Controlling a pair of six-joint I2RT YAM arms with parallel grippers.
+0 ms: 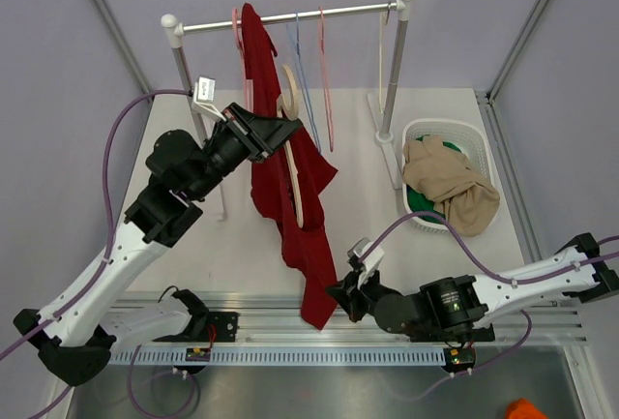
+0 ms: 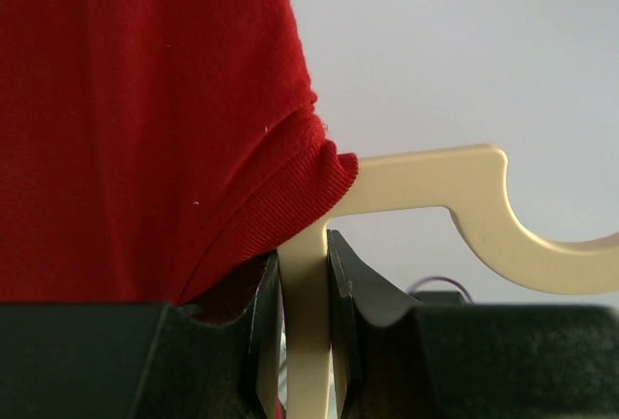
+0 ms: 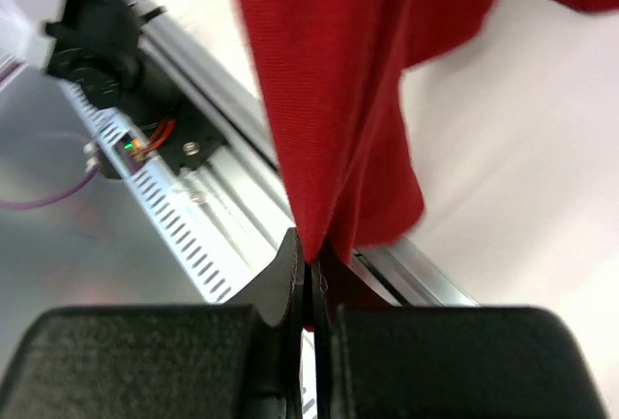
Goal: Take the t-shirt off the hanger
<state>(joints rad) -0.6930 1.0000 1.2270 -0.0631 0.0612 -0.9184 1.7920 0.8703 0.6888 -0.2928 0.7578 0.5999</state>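
Observation:
A red t-shirt (image 1: 305, 245) hangs on a cream hanger (image 1: 290, 100) in front of the rack, and its upper part reaches up to the rail. My left gripper (image 1: 283, 131) is shut on the hanger's neck. In the left wrist view both jaws press the cream stem (image 2: 308, 322) just below the shirt's ribbed collar (image 2: 290, 196), and the hook (image 2: 522, 245) curves off to the right. My right gripper (image 1: 338, 295) is low near the table's front and is shut on the shirt's bottom edge. In the right wrist view the red fabric (image 3: 338, 100) runs down into the closed jaws.
The white clothes rack (image 1: 329, 15) holds pink (image 1: 326, 80), blue (image 1: 302, 71) and cream spare hangers. A white basket (image 1: 455, 127) at the right contains a tan garment (image 1: 450, 187) over something green. An aluminium rail (image 1: 387, 327) runs along the near edge.

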